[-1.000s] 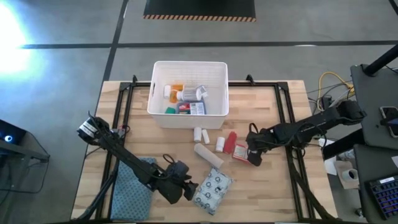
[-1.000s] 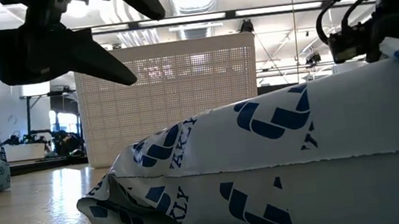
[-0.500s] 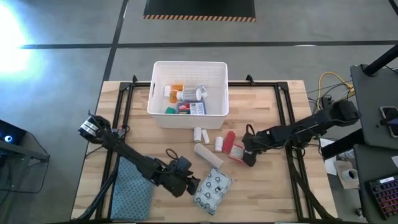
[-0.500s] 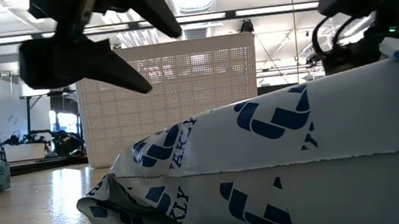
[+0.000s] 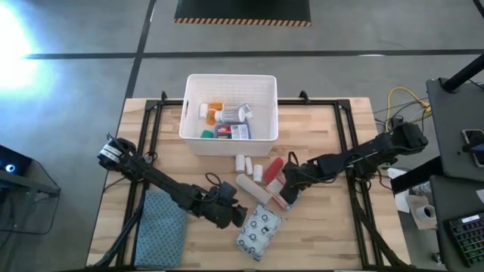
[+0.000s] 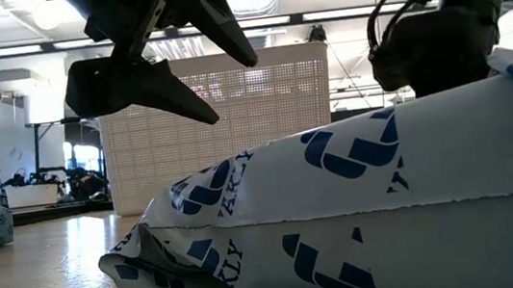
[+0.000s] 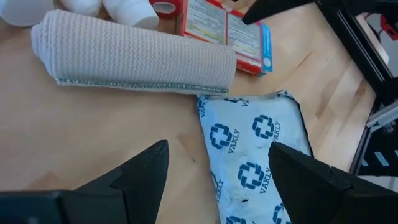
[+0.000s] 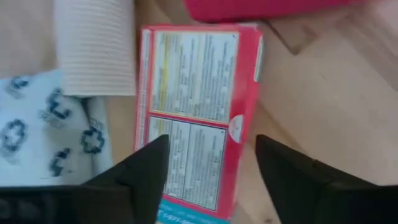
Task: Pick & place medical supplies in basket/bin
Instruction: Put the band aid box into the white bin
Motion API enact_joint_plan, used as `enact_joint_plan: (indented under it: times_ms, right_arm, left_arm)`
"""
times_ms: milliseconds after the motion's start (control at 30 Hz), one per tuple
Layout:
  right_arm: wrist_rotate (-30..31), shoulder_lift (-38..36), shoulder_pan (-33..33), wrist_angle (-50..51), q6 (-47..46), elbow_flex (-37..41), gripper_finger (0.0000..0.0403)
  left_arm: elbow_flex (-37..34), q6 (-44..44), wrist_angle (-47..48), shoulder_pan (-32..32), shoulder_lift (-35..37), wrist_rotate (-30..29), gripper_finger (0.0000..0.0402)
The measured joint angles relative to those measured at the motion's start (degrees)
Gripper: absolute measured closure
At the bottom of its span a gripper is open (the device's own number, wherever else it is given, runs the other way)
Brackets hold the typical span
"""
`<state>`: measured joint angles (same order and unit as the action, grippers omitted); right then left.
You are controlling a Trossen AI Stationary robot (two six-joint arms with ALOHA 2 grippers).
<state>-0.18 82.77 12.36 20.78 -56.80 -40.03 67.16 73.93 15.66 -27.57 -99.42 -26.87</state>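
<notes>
The white bin stands at the table's far middle and holds several supplies. In front of it lie three small white bottles, a red tube, a beige bandage roll, a red-white box and a blue-white patterned pouch. My left gripper is open above the pouch's left end, one finger on either side. My right gripper is open above the box, its fingers on either side of the box's near end; I see no touch.
A blue-grey folded cloth lies at the near left under my left arm. The bandage roll lies right against the pouch and the box. Black frame rails run along both table sides. The pouch fills the low view.
My left gripper has gone toward the table's far edge, over the pouch's left end. My right gripper has gone toward the table's left edge, over the red-white box. Both stay open.
</notes>
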Motion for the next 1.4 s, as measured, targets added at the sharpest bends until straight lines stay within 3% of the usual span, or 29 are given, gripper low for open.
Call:
enact_joint_plan:
  times_ms: [167,300,400,567,700,900,1100,1400]
  right_arm:
    - [-0.08,0.03,0.01,-0.11,-0.04,-0.57,0.0244]
    - [-0.01,0.23,0.0,0.9,-0.24,-0.46,0.0274]
    - [0.13,0.23,0.0,1.0,-0.2,-0.45,0.0278]
    - [0.14,0.23,0.0,2.35,-0.09,-0.44,0.0271]
    - [0.18,0.34,0.0,3.12,-0.01,-0.19,0.0272]
    - [0.17,0.32,0.06,3.27,-0.04,0.19,0.0282]
    - [0.16,0.12,0.58,3.33,-1.42,0.26,0.0291]
    - [-1.5,0.96,2.05,-2.7,-3.03,0.22,0.0296]
  left_arm:
    - [0.0,-0.07,-0.02,-0.02,0.04,0.0,0.0146]
    - [0.1,0.23,-0.29,-0.02,0.09,0.76,0.0146]
    - [1.65,-1.59,-1.13,-0.02,0.09,1.29,0.0146]
    - [5.26,-14.94,-1.42,0.56,0.15,-1.41,0.0146]
    - [7.35,-23.31,-1.7,4.49,0.15,-2.45,0.0146]
    - [7.93,-31.15,-9.84,13.1,-1.96,6.53,0.0146]
    - [7.93,-30.41,-14.31,15.2,-7.03,10.12,0.0146]
    - [7.91,-24.46,-15.44,11.63,-14.82,11.78,0.0146]
